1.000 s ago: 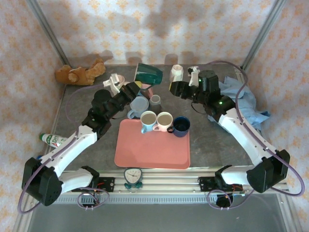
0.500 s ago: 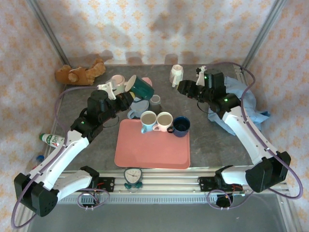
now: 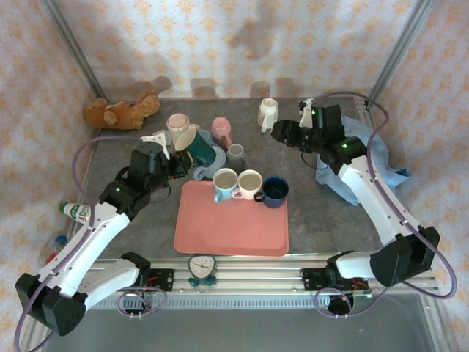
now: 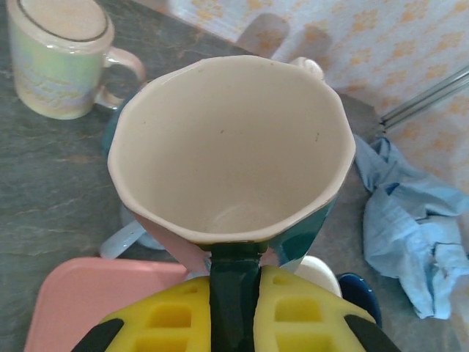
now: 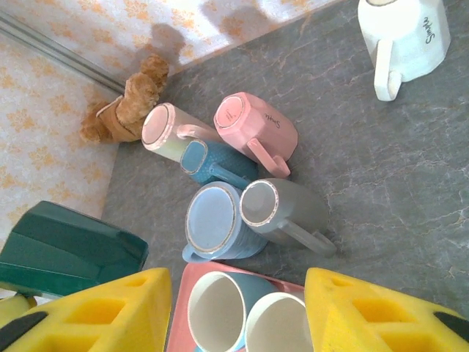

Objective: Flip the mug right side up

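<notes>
Patterned cream walls enclose a grey stone-look table (image 3: 322, 213).

Top external view: the left gripper (image 3: 183, 149) carries the green mug (image 3: 199, 144). The mug is tilted, its mouth up and to the left, and appears clear of the table. It sits over a cluster of inverted mugs just behind the pink tray (image 3: 231, 227). Three mugs stand upright along the tray's far edge. The right gripper (image 3: 281, 133) hangs well apart from the green mug, near a white mug (image 3: 268, 111). A teddy bear (image 3: 121, 111) lies in the far left corner.

Left wrist view: the mug's cream interior faces the camera. The yellow fingers (image 4: 300, 315) are pinched nearly together on a narrow dark green part below the rim. Whether that part is the handle or the wall cannot be told.

Right wrist view: the right fingers (image 5: 381, 315) stand wide apart with nothing between them. The green mug shows low at the left, beside the left finger. A pink mug (image 5: 253, 126) and a grey mug (image 5: 282, 213) lie beyond.

Assessment: the mug looks ceramic, so rigid, fairly weighty, glazed and likely slippery, and breakable if dropped. A pinch on one narrow part may let it swing. The handle or a bite over the rim wall seems the soundest hold. It should go down base first, away from the neighbouring mugs.
</notes>
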Controlling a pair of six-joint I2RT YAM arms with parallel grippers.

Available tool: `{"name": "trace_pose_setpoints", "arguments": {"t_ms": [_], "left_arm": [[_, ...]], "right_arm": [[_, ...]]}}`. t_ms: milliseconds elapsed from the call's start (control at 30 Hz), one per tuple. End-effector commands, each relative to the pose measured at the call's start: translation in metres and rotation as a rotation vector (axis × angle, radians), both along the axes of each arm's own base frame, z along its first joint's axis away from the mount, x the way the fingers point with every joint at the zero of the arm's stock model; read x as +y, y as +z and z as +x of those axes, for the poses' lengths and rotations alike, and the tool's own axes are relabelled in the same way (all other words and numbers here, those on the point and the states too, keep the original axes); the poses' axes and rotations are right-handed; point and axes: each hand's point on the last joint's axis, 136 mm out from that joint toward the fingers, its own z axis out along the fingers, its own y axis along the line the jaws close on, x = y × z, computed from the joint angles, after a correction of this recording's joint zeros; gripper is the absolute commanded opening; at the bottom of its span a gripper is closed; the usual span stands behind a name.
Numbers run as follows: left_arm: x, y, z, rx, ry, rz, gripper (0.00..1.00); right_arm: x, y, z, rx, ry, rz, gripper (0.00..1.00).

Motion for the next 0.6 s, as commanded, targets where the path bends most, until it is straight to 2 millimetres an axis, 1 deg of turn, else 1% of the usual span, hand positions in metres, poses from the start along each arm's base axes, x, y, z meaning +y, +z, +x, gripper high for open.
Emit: {"name": "trace_pose_setpoints", "arguments": {"t_ms": [0,133,333,567], "left_arm": [[0.013,0.038,0.005,-0.153,0.021,0.058,0.0],[0.013,0.028,0.004,-0.165,-0.004,0.101,0.0],[0.016,0.0,-0.002,-0.133,-0.035,0.213,0.0],[0.005,-0.024,-0.012,-0.122,-0.084,0.311,0.0]], "right_arm": [[0.005,-0.006,-0.007,0.07,0.057,-0.003,0.51],[0.01,-0.012,-0.01,0.11,0.088,0.003,0.51],[0.013,-0.019,-0.012,0.149,0.119,-0.009,0.51],[0.014,-0.022,-0.011,0.163,0.126,-0.014,0.51]]}}
